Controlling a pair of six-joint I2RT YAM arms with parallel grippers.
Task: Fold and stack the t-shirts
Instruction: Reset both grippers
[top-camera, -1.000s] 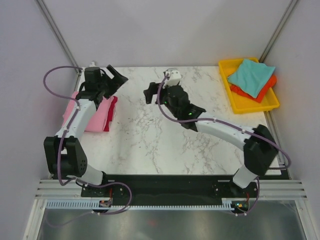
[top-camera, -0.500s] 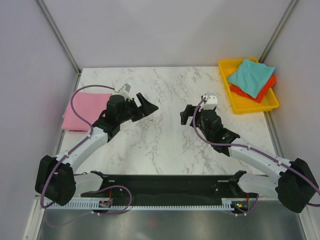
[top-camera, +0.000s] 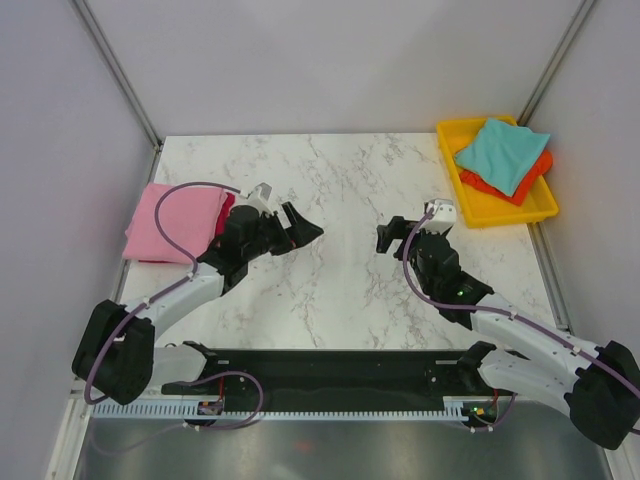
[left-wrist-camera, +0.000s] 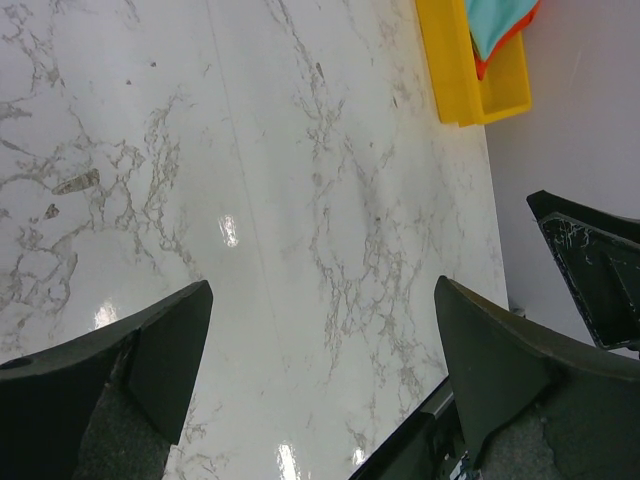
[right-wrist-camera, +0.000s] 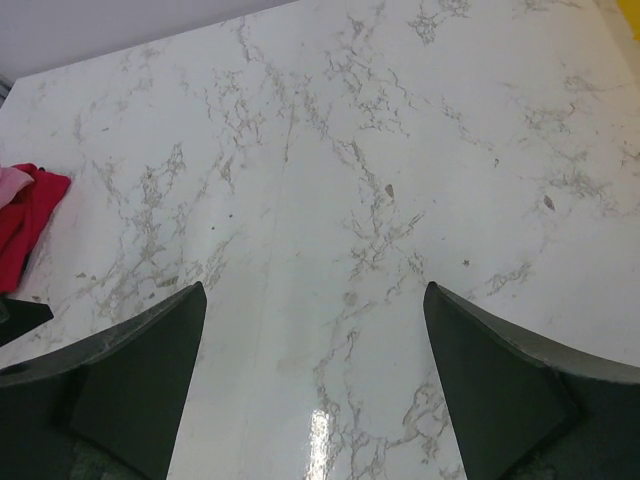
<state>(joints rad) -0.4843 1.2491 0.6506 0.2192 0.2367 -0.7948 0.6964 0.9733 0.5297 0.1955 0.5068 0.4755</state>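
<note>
Left hand (top-camera: 303, 222), right hand (top-camera: 405, 231) now mid-table (top-camera: 345, 265)

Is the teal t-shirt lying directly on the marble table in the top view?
No, the teal t-shirt lies inside the yellow tray, on top of the orange t-shirt.

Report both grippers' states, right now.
Left gripper: open, holding nothing.
Right gripper: open, holding nothing.
</note>
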